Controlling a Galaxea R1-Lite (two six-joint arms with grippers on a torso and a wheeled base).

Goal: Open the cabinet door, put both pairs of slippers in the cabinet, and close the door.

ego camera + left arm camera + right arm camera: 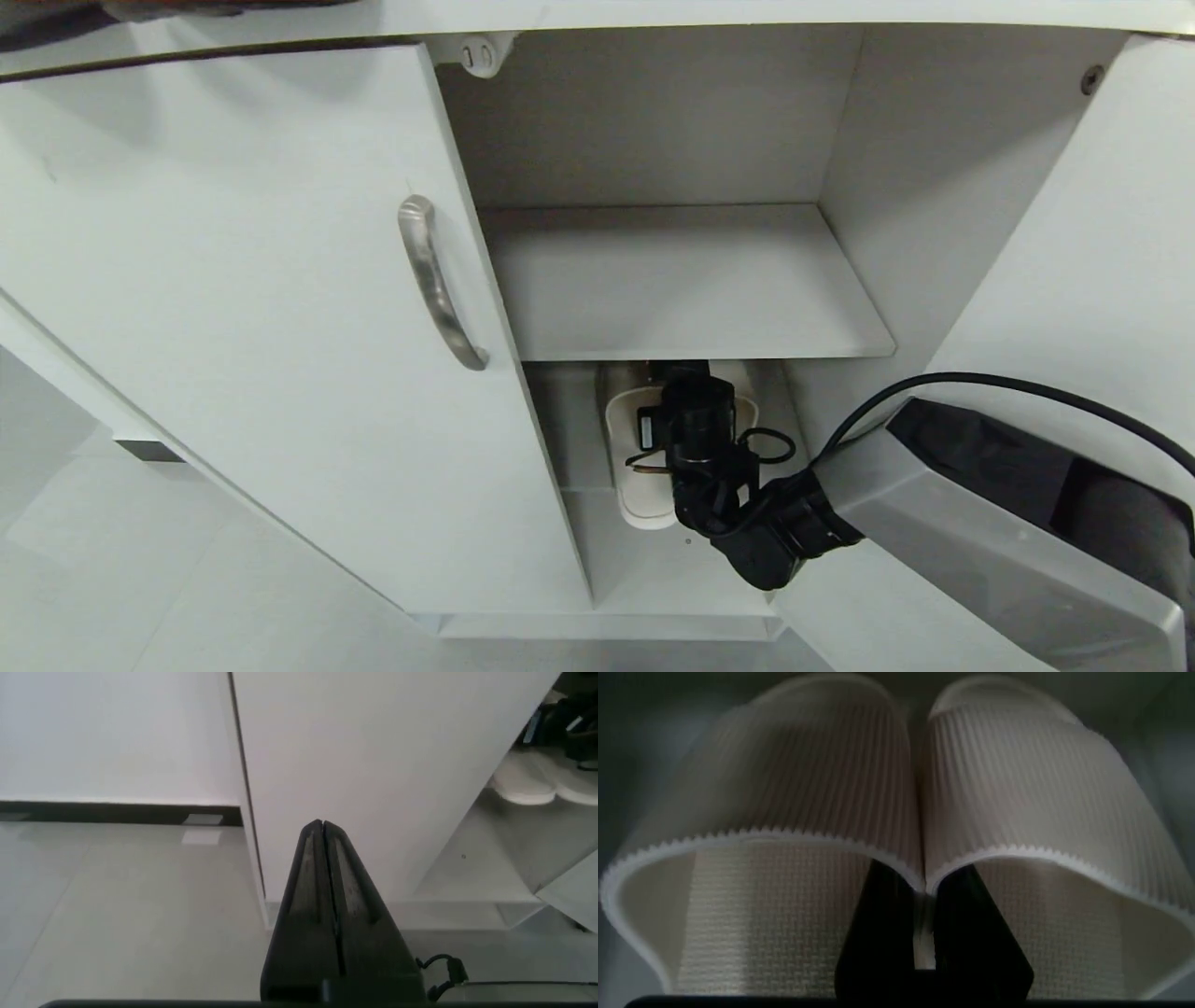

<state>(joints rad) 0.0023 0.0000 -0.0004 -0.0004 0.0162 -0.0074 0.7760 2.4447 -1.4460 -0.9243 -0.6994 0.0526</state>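
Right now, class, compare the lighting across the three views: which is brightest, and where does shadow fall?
Head view: the shelf is evenly lit, with shade pooling beneath it over the slippers. Left wrist view: brightest, closed door and floor pale behind the shut left gripper. Right wrist view: dimmest, darkest around the right gripper clamped on the slippers.

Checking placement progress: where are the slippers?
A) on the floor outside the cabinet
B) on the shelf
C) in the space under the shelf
C: the slippers sit below the shelf, with the right gripper on them.
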